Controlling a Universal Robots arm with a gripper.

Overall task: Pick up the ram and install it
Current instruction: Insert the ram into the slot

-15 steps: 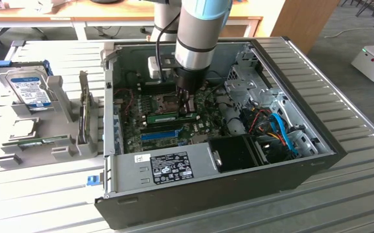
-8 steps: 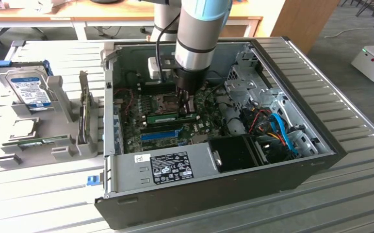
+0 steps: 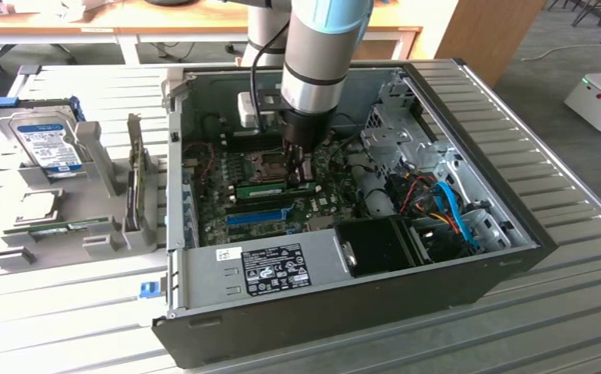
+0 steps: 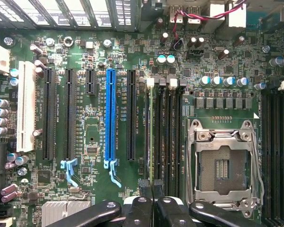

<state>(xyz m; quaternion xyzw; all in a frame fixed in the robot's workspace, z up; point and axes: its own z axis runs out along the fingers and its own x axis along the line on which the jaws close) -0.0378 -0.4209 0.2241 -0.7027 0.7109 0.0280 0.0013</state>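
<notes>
Seating step: ram (image 4: 151,132) stood on edge in a memory slot on the motherboard (image 4: 92,137), mid-board, between the blue slot (image 4: 110,113) and the CPU socket (image 4: 225,165). It looked to be in the slot, but whether it was locked was not confirmed.
Jaws: gripper (image 4: 154,208) had its jaws closed almost fully, tips at the ram's top edge, at the end away from the white latch (image 4: 150,82). Could not tell whether they pinched the board or only bore on it.
Arm: stood near vertical inside the open case (image 3: 383,312), which sat on the tabletop (image 3: 570,312).
Doing it well (judgement): force probably had to run straight down along the slot line with no sideways lean, since a thin board would likely twist or ride out of the slot.
Watch point (judgement): contact at one end only would likely seat that end first, so the latch end risked sitting high. An even, level top edge was the sign to look for.
Risk (judgement): slipping off the edge could knock the neighbouring slots.
</notes>
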